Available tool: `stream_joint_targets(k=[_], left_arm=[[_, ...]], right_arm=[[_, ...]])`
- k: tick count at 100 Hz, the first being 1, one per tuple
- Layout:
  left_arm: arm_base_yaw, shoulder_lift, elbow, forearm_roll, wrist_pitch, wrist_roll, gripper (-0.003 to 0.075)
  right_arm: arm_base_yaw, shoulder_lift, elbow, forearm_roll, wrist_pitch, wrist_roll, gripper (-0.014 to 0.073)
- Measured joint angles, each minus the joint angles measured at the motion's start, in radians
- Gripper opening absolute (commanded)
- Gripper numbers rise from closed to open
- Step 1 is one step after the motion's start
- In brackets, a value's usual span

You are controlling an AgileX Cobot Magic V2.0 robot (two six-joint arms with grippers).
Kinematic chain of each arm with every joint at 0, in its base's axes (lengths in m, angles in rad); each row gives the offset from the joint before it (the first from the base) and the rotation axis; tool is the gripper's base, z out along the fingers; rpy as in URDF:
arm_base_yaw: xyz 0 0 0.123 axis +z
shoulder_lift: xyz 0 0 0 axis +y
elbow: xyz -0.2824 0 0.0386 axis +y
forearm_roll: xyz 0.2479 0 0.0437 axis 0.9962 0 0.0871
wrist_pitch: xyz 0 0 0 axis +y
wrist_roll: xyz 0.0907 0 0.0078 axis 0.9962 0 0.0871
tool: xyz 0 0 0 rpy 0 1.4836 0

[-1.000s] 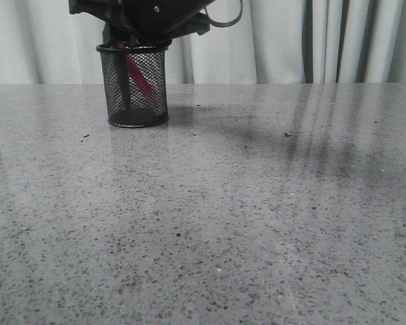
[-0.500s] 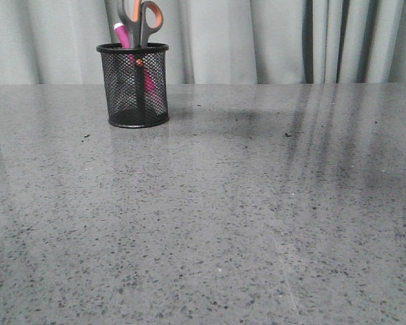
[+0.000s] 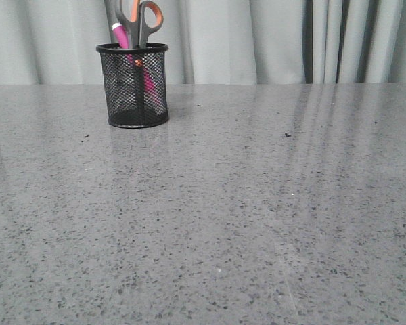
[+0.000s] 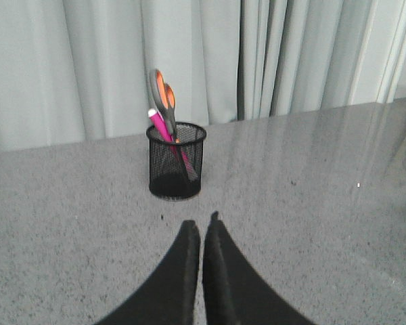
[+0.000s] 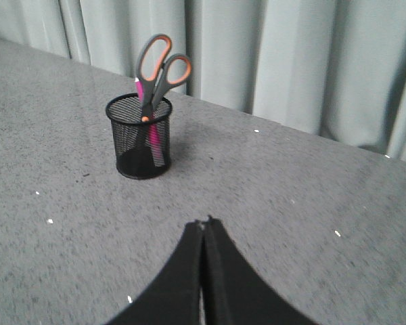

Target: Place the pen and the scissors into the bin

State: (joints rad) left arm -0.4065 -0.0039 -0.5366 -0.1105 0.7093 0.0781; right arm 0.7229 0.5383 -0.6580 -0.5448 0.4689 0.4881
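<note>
The black mesh bin (image 3: 134, 88) stands at the far left of the grey table. The scissors (image 3: 142, 17) stand in it, handles up, blades down inside the mesh. The magenta pen (image 3: 122, 35) leans in it beside them, its tip above the rim. In the left wrist view the bin (image 4: 176, 162) holds the scissors (image 4: 164, 101) and the pen (image 4: 159, 125); my left gripper (image 4: 201, 227) is shut and empty, well short of the bin. In the right wrist view the bin (image 5: 139, 139), scissors (image 5: 161, 68) and pen (image 5: 140, 91) show; my right gripper (image 5: 204, 223) is shut and empty, away from the bin.
The speckled grey table (image 3: 223, 217) runs to pale curtains (image 3: 271, 40) behind. A few small dark specks lie on it (image 3: 287, 135). Neither arm shows in the front view.
Earlier a dark arm hung over the bin. It has withdrawn out of the front view, leaving the scissors and pen standing in the bin. Its shadow has faded from the table.
</note>
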Motion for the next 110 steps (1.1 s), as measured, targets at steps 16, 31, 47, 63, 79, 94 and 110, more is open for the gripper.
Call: stream_joint_targets(k=[16,31,47,63,79,94,110], left_arm=[[0.0,0.0,0.022,0.0,-0.002,-0.002,-0.0019],[0.0,0.0,0.026,0.0,-0.004,-0.002,-0.0019],[0.0,0.0,0.026,0.0,-0.006,-0.002,-0.0019],[0.0,0.0,0.026,0.0,-0.01,-0.002,-0.0019],[0.0,0.0,0.026,0.0,-0.01,-0.004,-0.0019],[0.0,0.0,0.056,0.0,-0.027,-0.004,-0.0019],[0.031,0.0,0.171,0.158,-0.239,0.019,-0.0019]], right_arm=[[0.0,-0.182,0.093,0.011,0.032,-0.002,-0.0076],[0.0,-0.293,0.123,0.013,0.04,-0.006,-0.0076],[0.0,-0.353,0.125,0.015,0.058,-0.006,-0.0076],[0.0,-0.359,0.125,0.015,0.062,-0.006,-0.0076],[0.0,-0.361,0.125,0.015,0.062,-0.006,-0.0076],[0.0,-0.361,0.125,0.015,0.063,-0.006,-0.0076],[0.0,-0.361,0.125,0.015,0.063,-0.006,-0.0076]])
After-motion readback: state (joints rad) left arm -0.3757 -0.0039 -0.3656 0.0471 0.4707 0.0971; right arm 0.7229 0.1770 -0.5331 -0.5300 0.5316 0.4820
